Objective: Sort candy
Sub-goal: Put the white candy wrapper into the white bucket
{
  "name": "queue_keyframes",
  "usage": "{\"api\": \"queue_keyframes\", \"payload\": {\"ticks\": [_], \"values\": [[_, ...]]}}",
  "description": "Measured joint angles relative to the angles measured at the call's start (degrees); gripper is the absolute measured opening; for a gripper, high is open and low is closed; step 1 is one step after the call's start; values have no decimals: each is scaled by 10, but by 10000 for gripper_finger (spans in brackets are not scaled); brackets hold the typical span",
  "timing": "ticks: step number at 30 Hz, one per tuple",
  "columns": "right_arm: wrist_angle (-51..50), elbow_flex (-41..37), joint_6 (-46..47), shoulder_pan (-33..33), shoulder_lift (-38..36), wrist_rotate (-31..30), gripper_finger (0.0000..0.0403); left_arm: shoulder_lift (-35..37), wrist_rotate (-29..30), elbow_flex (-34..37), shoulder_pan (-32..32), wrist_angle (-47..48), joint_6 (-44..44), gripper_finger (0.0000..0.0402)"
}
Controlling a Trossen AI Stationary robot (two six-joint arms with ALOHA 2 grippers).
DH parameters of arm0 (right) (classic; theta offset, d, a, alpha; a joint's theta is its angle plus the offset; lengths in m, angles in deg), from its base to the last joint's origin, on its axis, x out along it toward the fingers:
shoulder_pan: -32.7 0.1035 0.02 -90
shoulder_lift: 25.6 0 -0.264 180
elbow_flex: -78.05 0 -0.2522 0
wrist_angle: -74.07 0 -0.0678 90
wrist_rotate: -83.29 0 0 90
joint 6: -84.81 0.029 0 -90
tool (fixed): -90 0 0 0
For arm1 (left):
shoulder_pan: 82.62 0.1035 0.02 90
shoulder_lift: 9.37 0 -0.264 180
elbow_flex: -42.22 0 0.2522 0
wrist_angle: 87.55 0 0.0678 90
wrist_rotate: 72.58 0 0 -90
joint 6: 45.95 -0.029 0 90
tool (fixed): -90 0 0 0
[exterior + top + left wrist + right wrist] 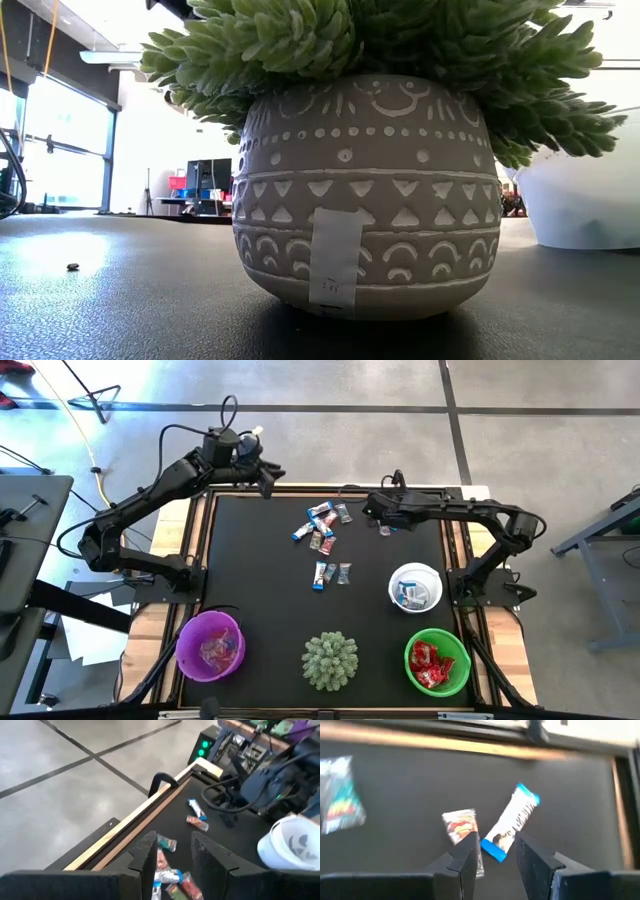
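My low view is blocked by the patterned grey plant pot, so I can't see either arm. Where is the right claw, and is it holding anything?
Observer: The right claw is open and empty. It is aimed at a blue-and-white wrapped sweet in the far right part of the black mat.
Operator: And the left one?
Observer: The left claw is open too. It is at the mat's far edge, left of the loose sweets.
Operator: How much is left to sort?
Observer: A scatter of loose wrapped sweets lies mid-mat. The green plastic bowl already holds red ones.
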Motion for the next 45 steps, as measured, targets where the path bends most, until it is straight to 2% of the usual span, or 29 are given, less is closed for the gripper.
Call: {"api": "queue_keyframes", "payload": {"ticks": [3,7,12,16,19,26,35,45], "values": [[0,-23,121,-5,0,1,126,0,0,0,0,-17,12,106],[31,-66,189,-17,0,18,126,0,0,0,0,-40,13,106],[129,-108,179,-45,0,93,126,0,1,0,0,-48,0,106],[163,-101,145,-57,0,102,126,0,1,0,0,-47,-3,106],[167,-95,114,-72,0,108,126,0,1,0,0,-42,-10,106],[146,-96,107,-117,0,176,127,0,1,0,0,-35,-13,106],[147,-96,102,-157,0,182,127,0,0,0,0,-34,-27,106],[147,-96,83,-192,0,227,127,0,0,0,0,-34,-39,106]]}}
